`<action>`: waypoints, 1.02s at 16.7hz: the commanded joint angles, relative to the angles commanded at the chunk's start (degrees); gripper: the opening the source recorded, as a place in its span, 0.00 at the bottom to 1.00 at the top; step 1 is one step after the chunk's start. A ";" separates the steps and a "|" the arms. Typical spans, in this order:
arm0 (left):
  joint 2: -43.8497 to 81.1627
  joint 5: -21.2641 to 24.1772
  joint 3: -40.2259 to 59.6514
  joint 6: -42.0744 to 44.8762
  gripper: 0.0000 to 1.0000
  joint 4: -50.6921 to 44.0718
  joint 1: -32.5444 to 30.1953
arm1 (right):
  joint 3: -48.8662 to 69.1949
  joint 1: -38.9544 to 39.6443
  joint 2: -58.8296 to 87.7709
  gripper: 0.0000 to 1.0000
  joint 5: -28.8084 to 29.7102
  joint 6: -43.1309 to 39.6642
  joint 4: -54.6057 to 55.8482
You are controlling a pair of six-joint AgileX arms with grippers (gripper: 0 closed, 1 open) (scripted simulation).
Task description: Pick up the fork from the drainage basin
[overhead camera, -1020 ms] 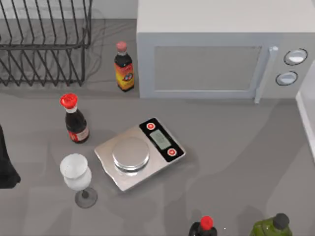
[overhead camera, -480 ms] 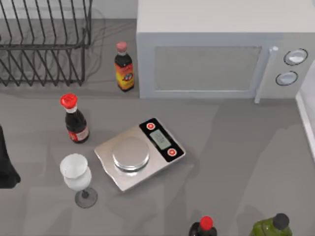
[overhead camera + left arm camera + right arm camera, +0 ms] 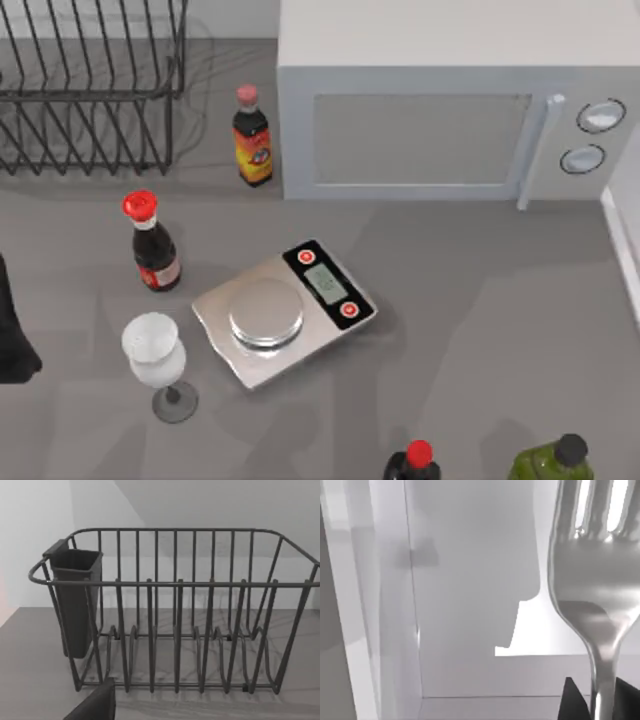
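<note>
The fork [image 3: 592, 565] is shiny silver and hangs very close in the right wrist view, tines pointing away from the wrist. Its thin handle runs down between two dark fingers [image 3: 570, 702] of my right gripper [image 3: 598, 700], which is shut on it. Behind the fork are the white walls of the drainage basin [image 3: 470, 580]. In the top view the basin's white rim [image 3: 622, 225] shows at the table's right edge. My left arm [image 3: 12, 335] stands parked at the table's left edge, and a dark part of its gripper [image 3: 95, 705] faces the wire rack.
A black wire dish rack [image 3: 90, 90] with a dark cutlery cup [image 3: 75, 600] stands at the back left. Also on the table: microwave [image 3: 450, 100], kitchen scale [image 3: 285, 310], wine glass [image 3: 157, 360], two sauce bottles [image 3: 252, 135] [image 3: 152, 240], and a red-capped bottle [image 3: 415, 462] beside a green bottle [image 3: 555, 462] at the front.
Soft shadows on the right part of the table have shifted in the top view. The objects on the table and the left arm have not moved.
</note>
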 joint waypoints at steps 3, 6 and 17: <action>0.00 0.00 0.00 0.00 1.00 0.00 0.00 | -7.89 7.72 -9.70 0.00 0.20 8.11 -1.71; 0.00 0.00 0.00 0.00 1.00 0.00 0.00 | -17.57 17.60 -21.25 0.00 0.42 17.70 -3.61; 0.00 0.00 0.00 0.00 1.00 0.00 0.00 | -35.12 35.71 -39.35 0.00 0.38 34.36 -6.39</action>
